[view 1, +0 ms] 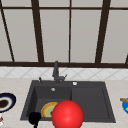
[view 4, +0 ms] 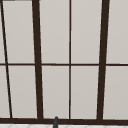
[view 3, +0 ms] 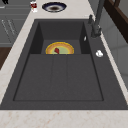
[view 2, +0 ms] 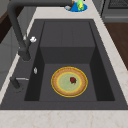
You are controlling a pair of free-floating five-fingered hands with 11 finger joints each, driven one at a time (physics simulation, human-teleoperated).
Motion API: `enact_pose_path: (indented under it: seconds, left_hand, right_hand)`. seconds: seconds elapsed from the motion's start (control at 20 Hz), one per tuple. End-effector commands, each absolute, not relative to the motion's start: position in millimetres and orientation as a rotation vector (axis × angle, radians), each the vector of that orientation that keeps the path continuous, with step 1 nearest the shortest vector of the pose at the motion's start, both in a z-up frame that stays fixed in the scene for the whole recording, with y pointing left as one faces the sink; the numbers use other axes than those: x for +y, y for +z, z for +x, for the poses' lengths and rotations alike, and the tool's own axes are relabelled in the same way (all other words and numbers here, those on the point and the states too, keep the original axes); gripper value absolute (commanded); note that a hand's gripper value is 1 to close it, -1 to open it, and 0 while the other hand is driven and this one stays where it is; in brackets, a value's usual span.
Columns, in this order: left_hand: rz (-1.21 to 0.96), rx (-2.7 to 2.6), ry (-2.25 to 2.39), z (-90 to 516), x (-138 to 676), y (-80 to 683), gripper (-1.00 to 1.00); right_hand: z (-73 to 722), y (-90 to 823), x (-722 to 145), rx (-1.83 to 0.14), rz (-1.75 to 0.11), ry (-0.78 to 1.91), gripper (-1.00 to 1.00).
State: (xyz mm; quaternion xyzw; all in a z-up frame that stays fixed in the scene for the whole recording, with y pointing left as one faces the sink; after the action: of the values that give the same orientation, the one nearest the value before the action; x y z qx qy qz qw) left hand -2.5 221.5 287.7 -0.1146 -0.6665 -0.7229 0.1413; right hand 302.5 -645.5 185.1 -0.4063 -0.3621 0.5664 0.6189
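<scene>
Your left hand (view 1: 34, 118) hangs at the sink's (view 1: 27, 105) front edge; open or closed, I cannot tell. The plate (view 1: 48, 109) just to its right is half hidden by a red ball (view 1: 67, 115), so you might clip it reaching blind.

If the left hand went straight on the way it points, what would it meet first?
Probably the yellow plate in the sink, just beyond the left hand; depth is unclear.

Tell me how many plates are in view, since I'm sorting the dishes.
3: a round yellow-and-orange plate in the sink basin, a dark blue-rimmed plate on the left counter, and a bright blue plate on the right counter, partly cut off at the front view's edge.
</scene>
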Motion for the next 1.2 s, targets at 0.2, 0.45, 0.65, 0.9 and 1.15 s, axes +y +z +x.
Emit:
enact_pose_path:
  seconds: [0.2, 0.45, 0.65, 0.9, 1.15]
  left_hand:
    - [-0.331, -1.924, -2.087, -2.5, 221.5, 287.7, 0.00]
    - [-0.331, -1.924, -2.087, -2.5, 221.5, 287.7, 0.00]
    - [-0.331, -1.924, -2.087, -2.5, 221.5, 287.7, 0.00]
    - [-0.331, -1.924, -2.087, -2.5, 221.5, 287.7, 0.00]
    - [-0.331, -1.924, -2.087, -2.5, 221.5, 287.7, 0.00]
  right_hand:
    - [291.8, 213.3, -603.0, -0.840, -0.957, 1.335, -1.00]
    - [285.8, 232.5, -570.6, -0.814, -0.957, 1.351, -1.00]
    - [280.4, 244.4, -542.1, -0.813, -0.955, 1.354, -1.00]
    - [272.5, 253.8, -505.3, -0.824, -0.955, 1.344, -1.00]
    - [257.9, 254.4, -469.8, -0.842, -0.969, 1.352, -1.00]
